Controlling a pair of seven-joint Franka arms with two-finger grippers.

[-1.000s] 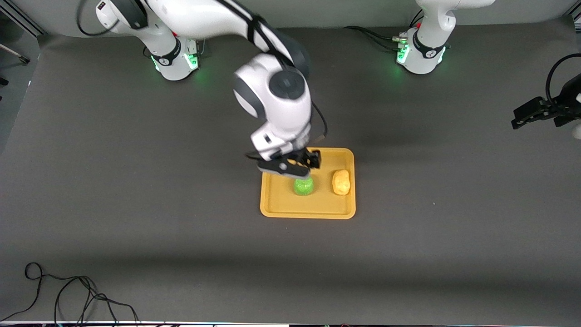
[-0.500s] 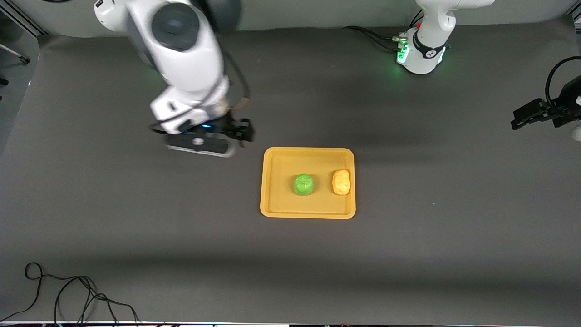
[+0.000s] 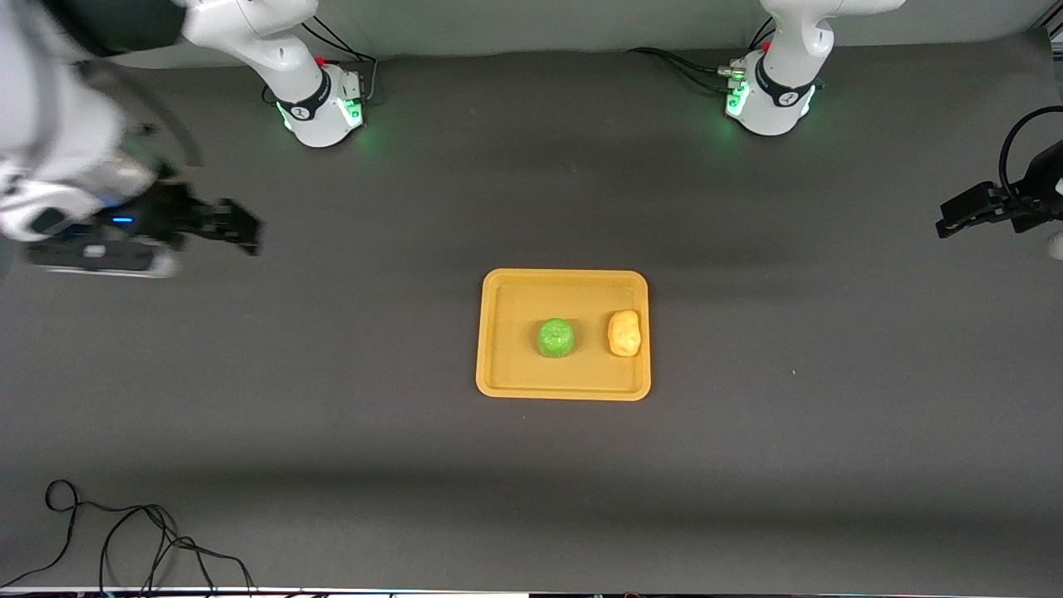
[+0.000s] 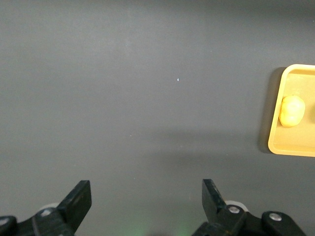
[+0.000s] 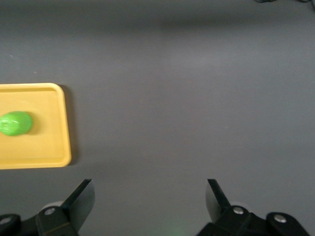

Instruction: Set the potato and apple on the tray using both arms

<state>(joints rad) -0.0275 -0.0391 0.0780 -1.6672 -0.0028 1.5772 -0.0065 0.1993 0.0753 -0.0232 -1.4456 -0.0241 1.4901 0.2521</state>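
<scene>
With the apple [image 3: 555,338] and potato [image 3: 624,333] left on the tray [image 3: 507,332], the empty, wide-open right end effector [image 3: 237,228] has been withdrawn over bare worktop [image 3: 332,432], the left end effector [image 3: 955,214], likewise open, being parked, so the task is judged complete.

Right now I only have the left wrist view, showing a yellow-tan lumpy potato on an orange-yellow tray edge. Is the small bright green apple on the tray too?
Observer: Yes, the bright green apple lies on the flat orange-yellow tray, beside the yellow-tan potato.
Operator: Where is the right gripper?
Observer: The right gripper is open, over bare table at the right arm's end.
Operator: And mine, the left?
Observer: The left gripper is open, over the left arm's end of the table.
</scene>
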